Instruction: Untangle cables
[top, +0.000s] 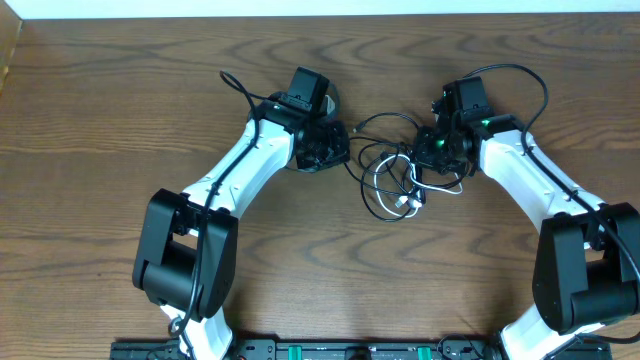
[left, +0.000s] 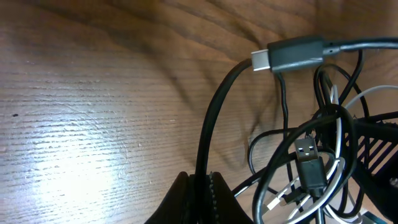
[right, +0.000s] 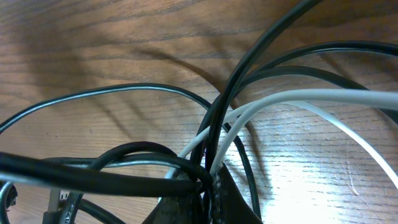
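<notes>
A tangle of thin black cables (top: 385, 160) and a white cable (top: 395, 200) lies at the table's middle between my two grippers. My left gripper (top: 322, 150) is shut on a black cable (left: 214, 118) that rises from its fingers (left: 202, 186) to a grey plug (left: 295, 55). The tangle with a small plug (left: 309, 163) lies to its right. My right gripper (top: 432, 152) is shut on black cables (right: 249, 62) together with a white cable (right: 292, 98) at its fingertips (right: 208, 186).
The brown wooden table (top: 120, 110) extends all round. The arms' own thicker black cables (top: 520, 80) (top: 240, 90) loop near the right wrist and the left wrist. The table's far edge (top: 320, 14) runs along the top.
</notes>
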